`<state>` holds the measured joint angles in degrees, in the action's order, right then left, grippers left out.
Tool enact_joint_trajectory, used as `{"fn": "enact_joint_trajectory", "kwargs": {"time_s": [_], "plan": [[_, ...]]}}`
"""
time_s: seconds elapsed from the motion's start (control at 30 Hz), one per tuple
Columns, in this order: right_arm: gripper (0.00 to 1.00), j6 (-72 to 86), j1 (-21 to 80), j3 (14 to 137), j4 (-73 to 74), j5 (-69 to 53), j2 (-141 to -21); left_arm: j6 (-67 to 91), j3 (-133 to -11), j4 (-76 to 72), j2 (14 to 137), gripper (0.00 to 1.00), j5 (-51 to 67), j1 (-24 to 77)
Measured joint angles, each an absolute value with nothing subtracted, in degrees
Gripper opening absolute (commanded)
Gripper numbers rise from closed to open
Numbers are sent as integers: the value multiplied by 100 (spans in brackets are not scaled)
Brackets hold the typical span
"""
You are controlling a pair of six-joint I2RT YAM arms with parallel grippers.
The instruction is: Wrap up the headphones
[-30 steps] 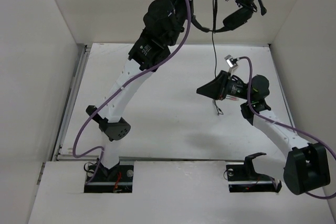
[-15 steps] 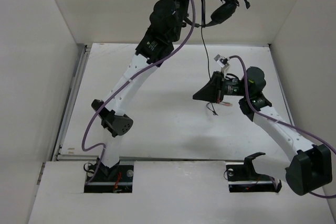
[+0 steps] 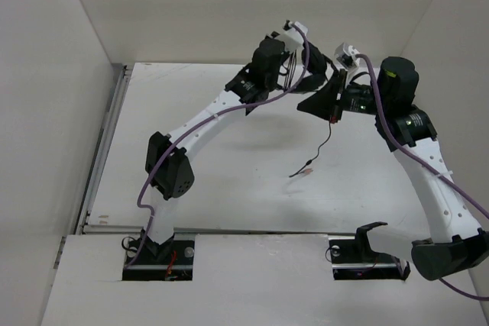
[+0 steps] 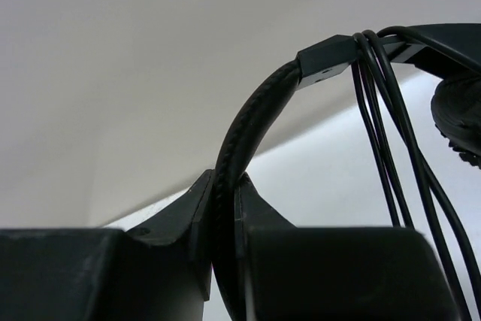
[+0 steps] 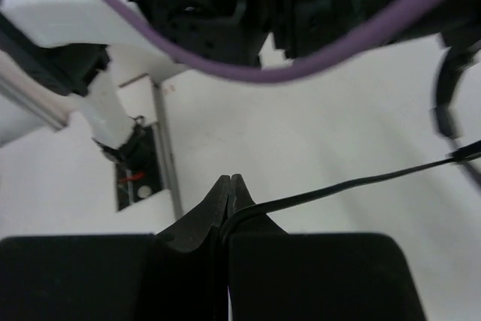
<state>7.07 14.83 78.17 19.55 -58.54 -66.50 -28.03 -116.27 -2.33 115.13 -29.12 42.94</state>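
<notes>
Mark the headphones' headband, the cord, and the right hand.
headband (image 4: 248, 122): left wrist view, on the padded arc.
cord (image 5: 353, 184): right wrist view, midway along the thin black line.
right hand (image 5: 230, 180): right wrist view, between its closed fingertips.

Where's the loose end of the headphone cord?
In the top view the cord's loose end dangles over the table, right of centre, below the right gripper, which pinches the cord.

The white table (image 3: 229, 196) carries both arm bases (image 3: 157, 248) at its near edge.

The headphones (image 4: 244, 129) — ear cup (image 4: 460, 119) cut off at the right edge.
</notes>
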Motion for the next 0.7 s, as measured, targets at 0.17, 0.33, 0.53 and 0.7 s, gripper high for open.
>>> {"fn": "enact_joint_trajectory", "kwargs": {"time_s": [0.17, 0.33, 0.53, 0.7], "plan": [[1, -869, 1330, 8661, 3487, -4995, -6888, -2926, -10973, 5, 11391, 1, -2840, 4493], [1, -2147, 1273, 9354, 4624, -4289, -6971, -2956, -10457, 384, 11122, 1, -2746, 4486], [0, -3382, 1271, 9609, 5245, -3249, -6978, -2954, -9998, 871, 10516, 1, -2484, 4471], [0, -4038, 1223, 9605, 5216, -2394, -6978, -2869, -9760, 1291, 10092, 1, -2255, 4517]]}}
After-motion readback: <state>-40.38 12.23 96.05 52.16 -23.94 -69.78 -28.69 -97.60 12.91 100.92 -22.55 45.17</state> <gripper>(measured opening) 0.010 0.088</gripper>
